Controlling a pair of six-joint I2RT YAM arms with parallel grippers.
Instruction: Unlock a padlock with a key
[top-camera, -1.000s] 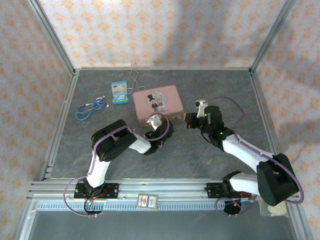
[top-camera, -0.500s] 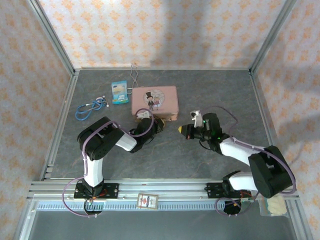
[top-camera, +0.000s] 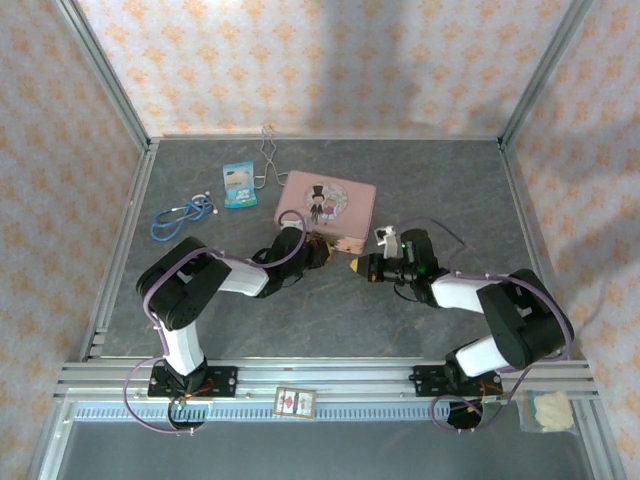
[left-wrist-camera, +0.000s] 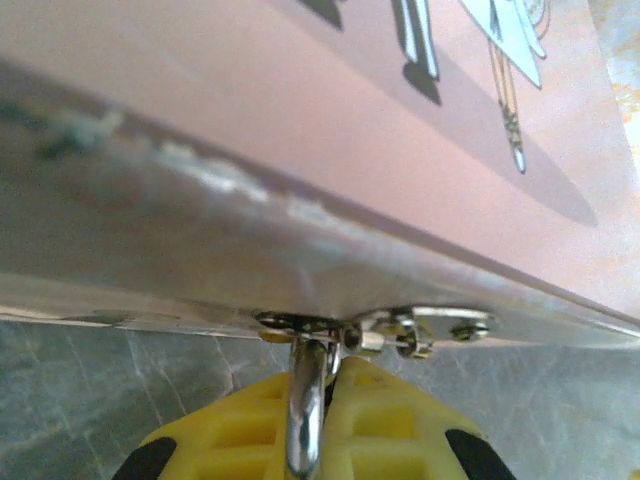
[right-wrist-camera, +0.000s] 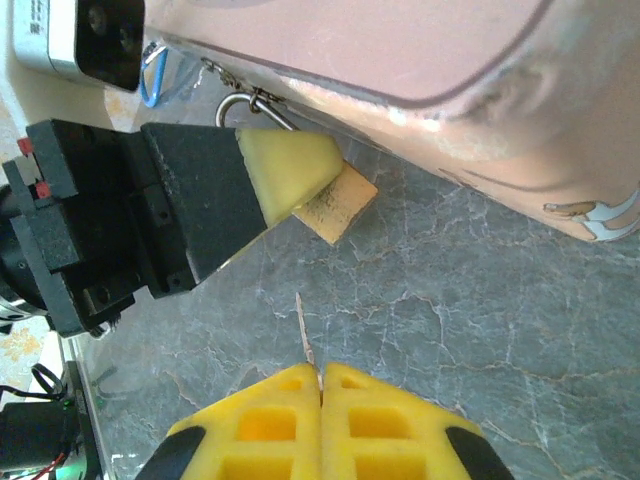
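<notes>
padlock (right-wrist-camera: 340, 205) hangs at the pink tin's (right-wrist-camera: 400, 50) edge, key (right-wrist-camera: 305, 335) near but apart.

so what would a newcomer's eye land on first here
The pink rectangular tin with cartoon figures on its lid stands out mid-table. At its near edge the left gripper is shut on the small brass padlock, its silver shackle hooked at the tin's clasp, while the right gripper pinches a thin silvery key pointed toward it.
</notes>
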